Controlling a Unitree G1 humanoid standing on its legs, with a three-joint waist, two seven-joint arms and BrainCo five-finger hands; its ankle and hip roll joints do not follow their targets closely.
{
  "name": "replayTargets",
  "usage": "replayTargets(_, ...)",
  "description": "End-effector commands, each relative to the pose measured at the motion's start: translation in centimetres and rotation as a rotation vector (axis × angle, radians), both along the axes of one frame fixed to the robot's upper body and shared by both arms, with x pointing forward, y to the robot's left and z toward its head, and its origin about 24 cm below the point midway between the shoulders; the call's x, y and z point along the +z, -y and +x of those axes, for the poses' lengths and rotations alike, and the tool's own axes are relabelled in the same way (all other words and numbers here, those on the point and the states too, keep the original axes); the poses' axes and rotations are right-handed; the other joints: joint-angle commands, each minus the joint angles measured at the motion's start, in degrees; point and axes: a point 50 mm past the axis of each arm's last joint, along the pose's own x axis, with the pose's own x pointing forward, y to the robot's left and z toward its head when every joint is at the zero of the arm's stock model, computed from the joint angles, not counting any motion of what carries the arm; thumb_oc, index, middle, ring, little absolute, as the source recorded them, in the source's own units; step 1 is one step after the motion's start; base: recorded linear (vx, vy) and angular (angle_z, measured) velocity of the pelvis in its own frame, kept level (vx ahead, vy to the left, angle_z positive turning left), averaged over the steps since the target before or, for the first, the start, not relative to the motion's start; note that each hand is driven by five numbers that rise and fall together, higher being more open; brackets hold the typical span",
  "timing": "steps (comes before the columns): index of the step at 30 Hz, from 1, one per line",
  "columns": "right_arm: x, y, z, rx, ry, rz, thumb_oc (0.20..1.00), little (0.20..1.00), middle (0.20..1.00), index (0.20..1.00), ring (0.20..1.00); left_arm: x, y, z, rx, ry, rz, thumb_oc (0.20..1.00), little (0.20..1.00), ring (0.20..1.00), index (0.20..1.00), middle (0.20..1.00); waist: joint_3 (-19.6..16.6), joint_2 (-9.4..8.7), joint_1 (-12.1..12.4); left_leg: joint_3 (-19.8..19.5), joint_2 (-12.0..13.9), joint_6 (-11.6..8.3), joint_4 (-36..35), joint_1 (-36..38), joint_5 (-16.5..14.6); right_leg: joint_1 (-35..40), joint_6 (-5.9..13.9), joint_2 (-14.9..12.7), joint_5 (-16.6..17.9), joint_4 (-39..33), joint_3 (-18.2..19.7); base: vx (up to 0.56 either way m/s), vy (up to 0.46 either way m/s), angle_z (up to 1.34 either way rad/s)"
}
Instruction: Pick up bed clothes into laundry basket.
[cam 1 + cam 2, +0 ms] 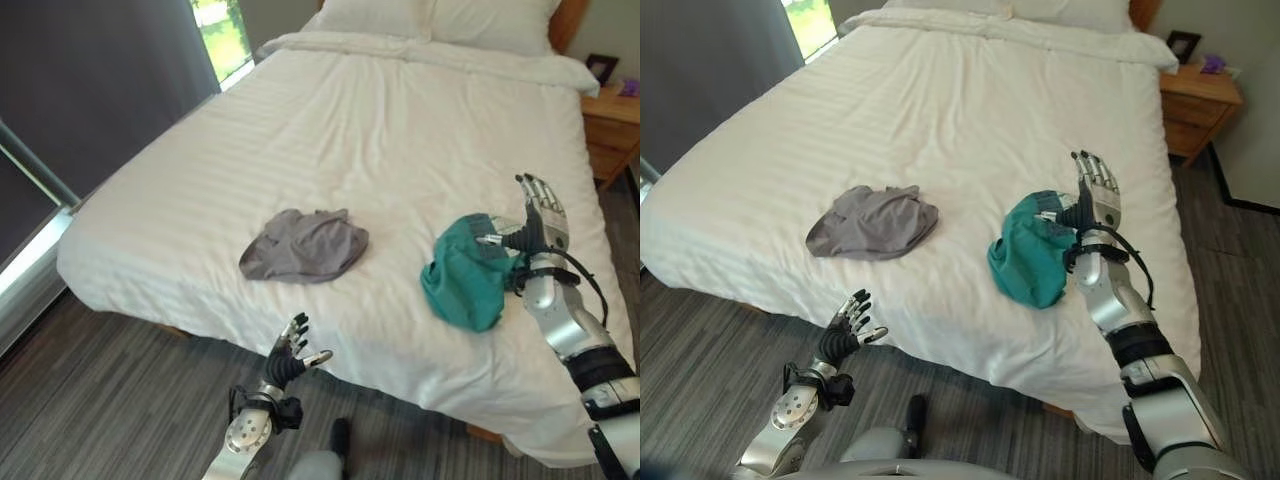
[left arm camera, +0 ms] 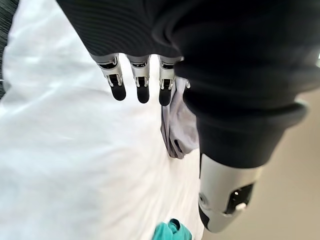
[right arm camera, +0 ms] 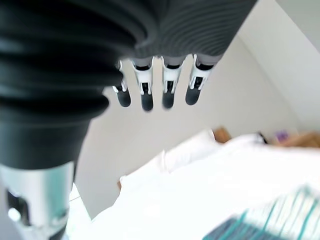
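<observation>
At the right side of the bed, we saw the right hand (image 1: 540,222) raised just beside the crumpled teal-green garment (image 1: 465,272), fingers straight and pointing up, thumb toward the cloth; it gripped nothing, though whether the thumb touched the fabric we could not tell. Its own wrist view showed the fingertips (image 3: 146,100) extended in a row with bare space beyond them, the teal cloth lying below. The left hand (image 1: 293,353) hung low before the near edge of the mattress, over the dark striped wood-look floor (image 1: 120,410), fingers loosely spread and empty; in its wrist view the fingers (image 2: 141,80) stood straight above the sheet.

Outward from the hands, the teal garment lay near the bed's right edge, and a flat grey fabric garment (image 1: 305,246) rested near the middle of the near half of the wide white-sheeted bed (image 1: 350,120), the two well apart. White pillows (image 1: 440,20) sat at the head, a wooden nightstand (image 1: 612,125) beside it. We could find no laundry basket.

We judged the step in hand to be the reach for the teal garment, nothing yet collected. The next move called for lowering the right hand onto the cloth and curling the fingers through its folds.
</observation>
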Motion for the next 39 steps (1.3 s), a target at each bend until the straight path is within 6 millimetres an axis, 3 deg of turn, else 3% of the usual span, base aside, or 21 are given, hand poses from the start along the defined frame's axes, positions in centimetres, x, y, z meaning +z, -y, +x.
replayTargets(1,4.4,0.6,1.2,-0.011,0.112,-0.025,1.0,1.0,1.0,1.0,1.0,2.4,0.9,2.0,-0.031,0.136,-0.053,1.0,1.0,1.0,1.0,1.0,2.06,1.07,1.64,1.44,9.57,-10.66,0.79,2.77,-0.51,-6.55,3.88,-3.93,4.84,0.64,-1.61,-0.02,0.006,0.13)
replayTargets(3,3.4,0.8,1.7,-0.038,0.063,0.005,1.0,1.0,1.0,1.0,1.0,2.3,0.9,2.2,-0.022,0.131,-0.066,1.0,1.0,1.0,1.0,1.0,2.97,1.25,1.87,1.15,9.84,-11.11,0.79,0.64,0.1,-8.21,3.94,-3.85,5.04,0.64,-1.97,-0.06,0.003,0.14)
replayTargets(5,0.7,0.9,2.0,-0.068,-0.064,0.018,1.0,1.0,1.0,1.0,1.0,2.2,0.8,2.6,-0.002,0.132,-0.06,1.0,1.0,1.0,1.0,1.0,3.89,1.45,1.91,0.75,10.13,-11.48,0.79,-1.97,0.68,-9.88,3.93,-3.77,5.0,0.64,-2.42,-0.05,-0.014,0.16)
replayTargets(6,0.7,0.9,2.0,-0.067,-0.063,0.017,1.0,1.0,1.0,1.0,1.0,2.2,0.8,2.6,0.0,0.132,-0.06,1.0,1.0,1.0,1.0,1.0,3.75,1.43,1.78,0.68,10.13,-11.49,0.79,-2.17,0.71,-10.04,3.91,-3.75,5.0,0.64,-2.48,0.0,-0.008,0.15)
replayTargets(8,-1.6,0.6,1.7,-0.059,-0.162,-0.011,1.0,1.0,1.0,1.0,1.0,2.1,0.7,2.9,0.014,0.131,-0.036,1.0,1.0,1.0,1.0,1.0,4.05,1.64,1.61,0.7,10.13,-11.44,0.79,-2.71,0.83,-10.11,3.82,-3.76,4.73,0.64,-2.57,0.01,0.002,0.15)
replayTargets(13,-4.8,1.3,0.2,-0.071,-0.276,-0.044,1.0,1.0,1.0,1.0,1.0,3.1,0.3,4.2,0.026,0.194,0.056,1.0,1.0,1.0,1.0,1.0,3.45,1.8,0.37,1.16,9.51,-10.82,0.79,-1.72,0.33,-9.17,4.13,-4.48,4.33,0.64,-2.27,0.05,0.028,0.04)
replayTargets(14,-5.7,2.6,-0.6,-0.095,-0.317,-0.022,0.401,0.401,0.401,0.401,0.401,3.7,-0.1,4.7,0.027,0.222,0.097,1.0,1.0,1.0,1.0,1.0,2.96,1.45,-0.74,1.76,8.98,-10.48,0.79,-0.36,-0.7,-8.34,4.53,-5.15,4.15,0.64,-1.77,0.06,0.051,0.01)
replayTargets(15,-5.6,2.6,-0.6,-0.096,-0.316,-0.022,0.2,0.2,0.2,0.2,0.2,3.7,0.0,4.7,0.027,0.223,0.096,1.0,1.0,1.0,1.0,1.0,2.94,1.49,-0.67,1.78,8.97,-10.35,0.79,-0.54,-0.45,-8.54,4.52,-5.16,4.43,0.64,-1.74,0.05,0.039,-0.12)
replayTargets(16,-5.6,2.6,-0.6,-0.096,-0.316,-0.022,0.2,0.2,0.2,0.2,0.2,3.7,0.0,4.7,0.026,0.223,0.096,1.0,1.0,1.0,1.0,1.0,2.89,1.49,-0.64,1.79,8.97,-10.34,0.79,-0.6,-0.43,-8.61,4.52,-5.16,4.46,0.64,-1.72,0.06,0.073,-0.18)
replayTargets(17,-4.4,5.1,-1.7,-0.121,-0.293,-0.046,0.2,0.2,0.2,0.2,0.2,5.0,-0.9,5.5,0.04,0.286,0.175,1.0,1.0,1.0,1.0,1.0,1.91,0.91,-2.73,3.02,8.3,-9.79,0.79,1.36,-2.03,-7.78,5.31,-6.08,4.52,0.64,-0.83,0.06,0.073,-0.24)
replayTargets(18,-4.4,5.1,-1.7,-0.123,-0.293,-0.046,0.2,0.2,0.2,0.2,0.2,5.0,-0.8,5.5,0.039,0.287,0.175,1.0,1.0,1.0,1.0,1.0,1.92,0.97,-2.6,3.06,8.29,-9.66,0.79,1.21,-1.78,-7.95,5.3,-6.11,4.8,0.64,-0.78,0.11,0.121,-0.15)
replayTargets(22,2.3,9.7,-4.2,-0.161,-0.099,-0.108,0.2,0.2,0.2,0.2,0.2,9.6,-3.5,8.5,0.099,0.464,0.425,1.0,1.0,1.0,1.0,1.0,-0.52,0.62,-7.55,5.79,7.38,-8.62,0.79,5.83,-5.1,-6.35,6.74,-7.82,5.72,0.64,0.91,0.09,0.104,-0.29)
replayTargets(23,2.4,9.8,-4.3,-0.164,-0.098,-0.107,0.2,0.2,0.2,0.2,0.2,9.6,-3.4,8.6,0.097,0.466,0.425,1.0,1.0,1.0,1.0,1.0,-0.41,0.64,-7.38,5.83,7.36,-8.51,0.79,5.7,-4.83,-6.5,6.7,-7.84,6.0,0.64,0.96,0.11,0.088,-0.22)
replayTargets(24,5.5,11.4,-4.8,-0.201,-0.016,-0.135,0.2,0.2,0.2,0.2,0.2,11.4,-4.7,10.3,0.154,0.512,0.541,1.0,1.0,1.0,1.0,1.0,-1.18,0.38,-8.9,6.8,7.08,-8.13,0.79,7.36,-6.09,-5.89,7.26,-8.41,6.37,0.64,1.6,0.07,0.074,-0.34)
replayTargets(26,6.5,11.9,-5.0,-0.214,0.011,-0.141,0.2,0.2,0.2,0.2,0.2,12.2,-5.2,11.1,0.187,0.527,0.585,1.0,1.0,1.0,1.0,1.0,-1.24,0.37,-9.35,7.35,7.01,-7.97,0.79,7.75,-6.05,-6.03,7.34,-8.55,6.81,0.64,1.97,0.05,0.063,-0.34)
replayTargets(30,12.4,13.0,-6.4,-0.234,0.179,-0.193,0.2,0.2,0.2,0.2,0.2,14.9,-8.8,14.8,0.339,0.49,0.911,1.0,1.0,1.0,1.0,1.0,-2.37,-0.01,-13.34,9.9,6.66,-7.86,0.79,9.94,-7.58,-6.07,8.09,-9.11,7.81,0.64,3.5,0.06,0.082,-0.3)
replayTargets(34,15.3,13.2,-9.0,-0.229,0.291,-0.265,0.2,0.2,0.2,0.2,0.2,14.7,-12.2,15.3,0.428,0.364,1.146,1.0,1.0,1.0,1.0,1.0,-2.72,-0.47,-15.87,11.56,6.51,-7.73,0.79,10.47,-8.3,-6.87,8.09,-9.41,8.75,0.64,4.5,0.04,0.065,-0.26)
replayTargets(39,15.5,13.8,-11.1,-0.227,0.326,-0.247,0.2,0.2,0.2,0.2,0.2,13.0,-15.7,14.4,0.498,0.165,1.274,1.0,1.0,1.0,1.0,1.0,-2.47,-1.3,-17.58,13.11,6.43,-7.37,0.79,9.31,-8.09,-9.18,8.09,-9.88,10.27,0.64,4.85,-0.01,0.043,-0.22)
